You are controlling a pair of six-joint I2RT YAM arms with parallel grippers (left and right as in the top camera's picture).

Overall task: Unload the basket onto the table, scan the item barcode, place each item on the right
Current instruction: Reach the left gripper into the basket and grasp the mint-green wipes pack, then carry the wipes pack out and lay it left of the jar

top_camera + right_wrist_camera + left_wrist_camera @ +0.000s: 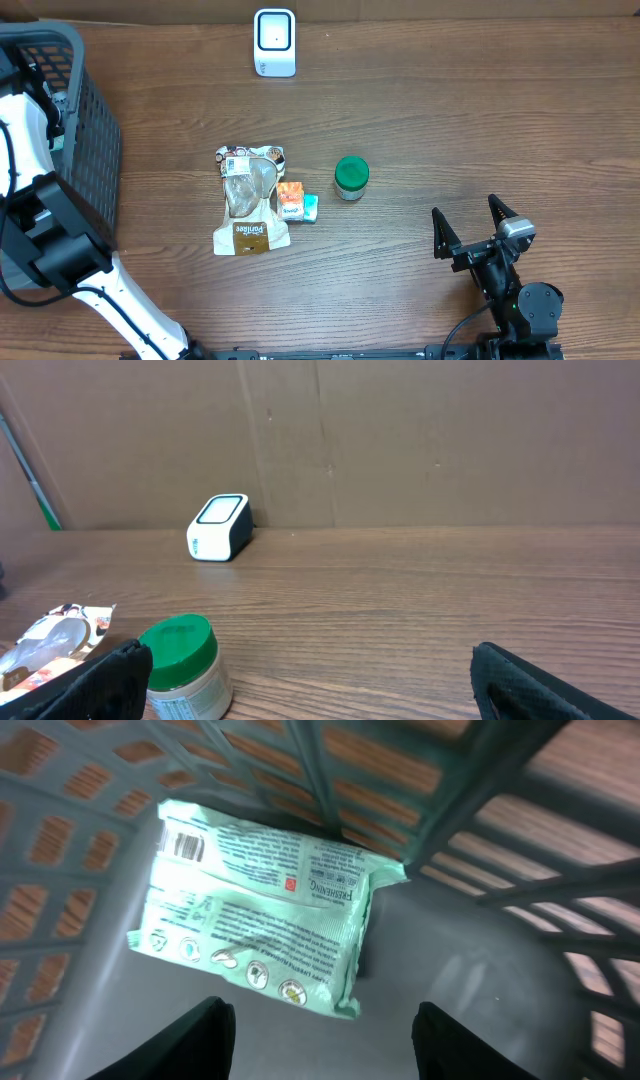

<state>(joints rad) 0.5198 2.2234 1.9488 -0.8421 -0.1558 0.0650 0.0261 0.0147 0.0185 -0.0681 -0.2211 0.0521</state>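
Wooden table (pixel 460 110), basket (pixel 98 135) with mint-green packet (pixel 262 908)

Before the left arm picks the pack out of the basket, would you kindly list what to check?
1. Left tool open: ok.
2. Green pack lies flat on the basket floor, uncovered: ok.
3. Pack between the fingers: not ok, it lies ahead of them.
4. Barcode faces up: ok.
5. Scanner unobstructed: ok.
6. Right tool open, away from the scanner: ok.
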